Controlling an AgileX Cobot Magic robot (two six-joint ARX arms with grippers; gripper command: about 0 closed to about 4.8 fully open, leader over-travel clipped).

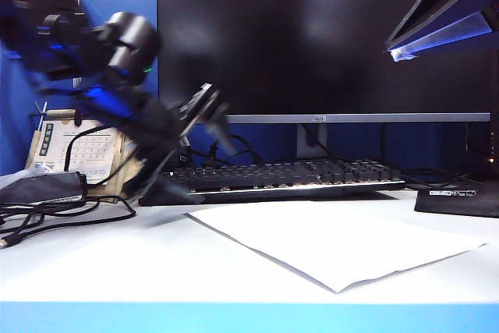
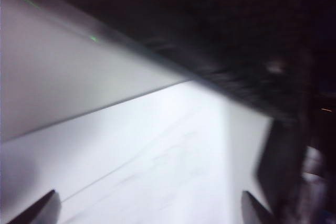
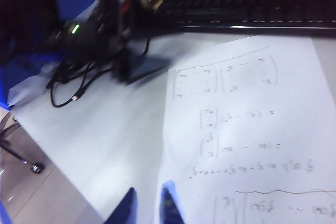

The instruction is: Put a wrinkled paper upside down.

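A: State the position of the paper relative to the keyboard.

B: The paper lies flat on the desk just in front of the keyboard, writing side up, one corner pointing toward the near desk edge. It is not yet turned over.

A: Handling properties?

B: Judged thin, light and limp. It will likely sag when lifted and slide on the smooth desk if pushed. Take hold at an edge or corner; the edge nearest the keyboard's left end lies closest to the left gripper.

A: Left gripper status?

B: Fingers spread wide, nothing between them. It sits low at the keyboard's left end, over the paper's edge; the view is blurred.

A: Right gripper status?

B: Raised above and to the right of the keyboard, over the paper. Fingers a small gap apart, holding nothing.

A: Behind the keyboard?

B: A monitor; a desk calendar stands left of the keyboard.
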